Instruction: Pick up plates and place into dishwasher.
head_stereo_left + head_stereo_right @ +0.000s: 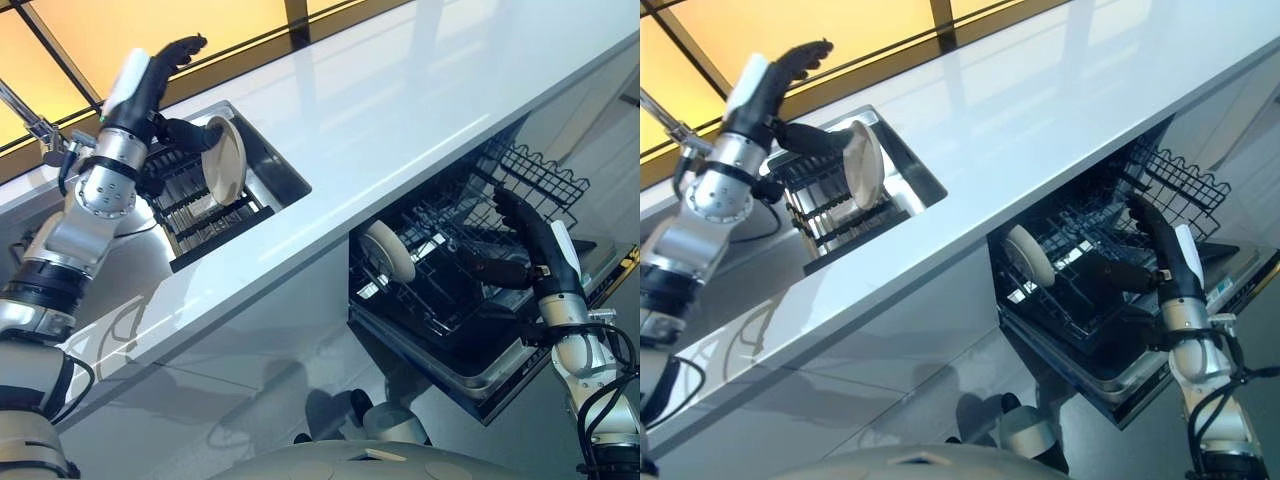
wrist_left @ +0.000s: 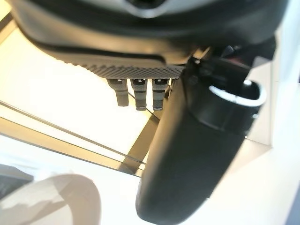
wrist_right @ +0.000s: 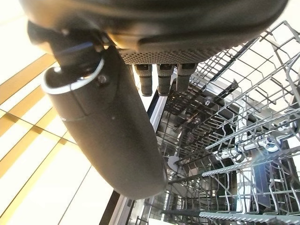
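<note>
A cream plate [image 1: 223,160] stands on edge in the dark dish rack [image 1: 195,205] inside the sink. My left hand [image 1: 135,95] is just left of it, fingers straight and pointing up, thumb reaching toward the plate's back; it is open. In the left wrist view the plate's rim [image 2: 51,199] lies at the lower left, beside the thumb [image 2: 187,154]. A second cream plate [image 1: 388,250] stands upright in the pulled-out dishwasher rack [image 1: 450,300]. My right hand [image 1: 540,245] hovers open over that rack's right part, apart from the plate.
A white countertop [image 1: 400,110] runs between the sink [image 1: 275,160] and the dishwasher. A faucet [image 1: 30,120] stands at the far left. The wire basket's far side [image 1: 545,175] and the lowered dishwasher door [image 1: 500,380] surround my right hand.
</note>
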`<state>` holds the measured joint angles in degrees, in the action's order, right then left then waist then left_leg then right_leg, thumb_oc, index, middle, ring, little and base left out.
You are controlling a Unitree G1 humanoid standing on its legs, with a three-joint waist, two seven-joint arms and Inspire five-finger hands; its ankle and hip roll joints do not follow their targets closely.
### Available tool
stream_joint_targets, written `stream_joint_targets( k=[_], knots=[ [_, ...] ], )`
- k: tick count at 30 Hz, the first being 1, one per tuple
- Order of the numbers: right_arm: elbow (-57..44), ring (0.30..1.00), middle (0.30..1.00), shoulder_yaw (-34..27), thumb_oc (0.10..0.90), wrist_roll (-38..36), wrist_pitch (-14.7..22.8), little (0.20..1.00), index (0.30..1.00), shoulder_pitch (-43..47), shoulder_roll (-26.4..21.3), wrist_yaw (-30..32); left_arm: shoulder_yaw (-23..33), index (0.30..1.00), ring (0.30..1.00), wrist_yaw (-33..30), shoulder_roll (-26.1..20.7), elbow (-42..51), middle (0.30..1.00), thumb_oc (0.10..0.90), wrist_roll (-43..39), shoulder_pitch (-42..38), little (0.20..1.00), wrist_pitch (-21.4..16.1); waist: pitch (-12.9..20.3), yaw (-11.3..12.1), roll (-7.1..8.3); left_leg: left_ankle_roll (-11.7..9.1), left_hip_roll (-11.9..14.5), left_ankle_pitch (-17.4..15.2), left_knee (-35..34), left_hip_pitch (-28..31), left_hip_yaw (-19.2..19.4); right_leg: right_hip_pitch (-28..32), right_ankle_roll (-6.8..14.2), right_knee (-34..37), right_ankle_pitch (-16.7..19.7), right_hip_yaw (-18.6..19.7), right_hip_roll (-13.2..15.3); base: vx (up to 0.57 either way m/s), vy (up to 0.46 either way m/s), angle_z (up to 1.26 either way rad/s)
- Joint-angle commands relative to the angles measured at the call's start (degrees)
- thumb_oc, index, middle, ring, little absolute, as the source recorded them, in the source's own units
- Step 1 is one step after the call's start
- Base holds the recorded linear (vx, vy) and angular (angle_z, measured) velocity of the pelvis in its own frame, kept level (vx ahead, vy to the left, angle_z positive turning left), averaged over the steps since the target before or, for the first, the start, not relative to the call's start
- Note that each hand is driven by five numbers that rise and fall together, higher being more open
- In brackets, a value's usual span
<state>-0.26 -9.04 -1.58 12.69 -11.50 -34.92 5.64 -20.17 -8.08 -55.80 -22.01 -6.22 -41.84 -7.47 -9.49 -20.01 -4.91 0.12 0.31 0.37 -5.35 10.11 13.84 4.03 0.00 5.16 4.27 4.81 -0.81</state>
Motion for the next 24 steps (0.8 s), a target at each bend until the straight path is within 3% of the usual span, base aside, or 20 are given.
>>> stream_joint_targets(
  k=[1,4,8,24],
  knots=[
    [-6.28,0.900,0.900,-2.51,0.800,-0.75,4.46,0.900,0.900,3.86,-5.89,3.17,-1.95,0.900,0.900,-1.63,-6.59,-2.37,0.900,0.800,-1.79,-14.74,0.900,-0.92,4.39,0.24,-1.25,1.34,-2.30,-4.19,0.84,-0.27,1.84,-3.08,6.86,-6.65,-4.53,-2.28,-1.15,0.05,-0.033,0.00],
    [-6.66,0.900,0.900,-3.08,0.800,-1.82,4.30,0.900,0.900,2.76,-6.70,2.90,-6.94,0.900,0.900,-0.73,-9.51,-5.88,0.900,0.800,-0.73,-19.86,0.900,-1.37,4.05,-0.30,-1.72,1.42,-2.37,-4.41,0.90,-0.14,1.92,-2.97,7.11,-6.71,-4.74,-2.52,-1.02,0.08,-0.040,0.02],
    [-7.15,0.900,0.900,-3.33,0.800,-1.74,4.41,0.900,0.900,1.60,-6.84,2.58,-9.09,0.900,0.900,-0.39,-10.60,-7.07,0.900,0.800,-0.36,-22.28,0.900,-1.22,3.82,-0.70,-1.96,1.46,-2.45,-4.47,0.88,-0.25,2.14,-3.18,7.21,-6.69,-4.69,-2.39,-0.96,0.07,-0.026,0.00],
    [-8.43,0.900,0.900,-5.42,0.800,-2.02,4.39,0.900,0.900,-1.66,-9.60,0.42,-11.61,0.900,0.900,2.18,-16.76,-8.62,0.900,0.800,10.43,-19.09,0.900,-4.82,1.01,-1.71,-2.63,1.43,-2.85,-4.11,0.77,-1.90,3.36,-5.32,8.00,-6.33,-3.82,-2.27,-0.15,0.07,-0.031,-0.03]
  ],
)
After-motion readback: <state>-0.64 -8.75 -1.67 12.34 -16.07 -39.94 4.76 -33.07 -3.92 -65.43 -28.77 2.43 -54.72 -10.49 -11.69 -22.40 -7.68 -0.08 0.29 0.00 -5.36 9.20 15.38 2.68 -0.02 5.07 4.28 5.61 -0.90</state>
